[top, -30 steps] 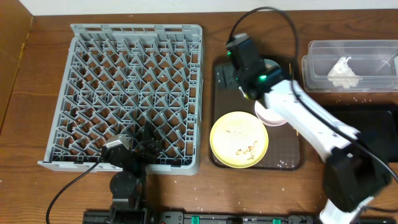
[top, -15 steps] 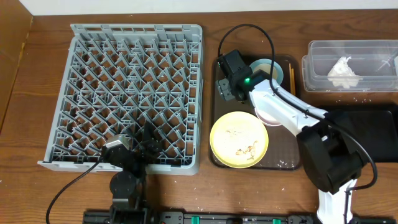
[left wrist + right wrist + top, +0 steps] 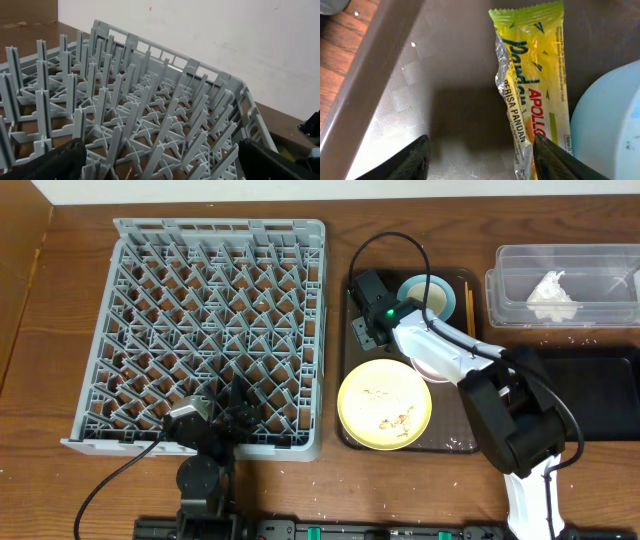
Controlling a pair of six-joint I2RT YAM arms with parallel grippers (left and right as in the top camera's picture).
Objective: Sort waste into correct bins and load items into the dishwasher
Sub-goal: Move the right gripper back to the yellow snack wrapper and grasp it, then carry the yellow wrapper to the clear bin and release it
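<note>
The yellow-green snack wrapper (image 3: 535,85) lies flat on the dark-brown tray (image 3: 420,100), beside the light-blue bowl (image 3: 612,125). My right gripper (image 3: 480,162) is open just above the tray, its right finger next to the wrapper's lower end. In the overhead view the right gripper (image 3: 363,320) covers the wrapper at the tray's upper left. The light-blue bowl (image 3: 428,293), pink-white bowl (image 3: 436,367), yellow plate (image 3: 385,405) with crumbs (image 3: 400,418) and chopsticks (image 3: 468,305) are on the tray. My left gripper (image 3: 230,420) is open and empty at the grey dish rack's (image 3: 215,330) front edge, and in the left wrist view (image 3: 162,167). I cannot make out the white cup.
The clear tub (image 3: 600,260) at the back right holds the crumpled napkin (image 3: 553,298). The black tub (image 3: 595,395) stands in front of it. The table between them is bare. The rack's pegs (image 3: 150,110) fill the left wrist view.
My right gripper has moved left and lower onto the tray's upper-left corner, uncovering the light-blue bowl. The left arm has not moved.
</note>
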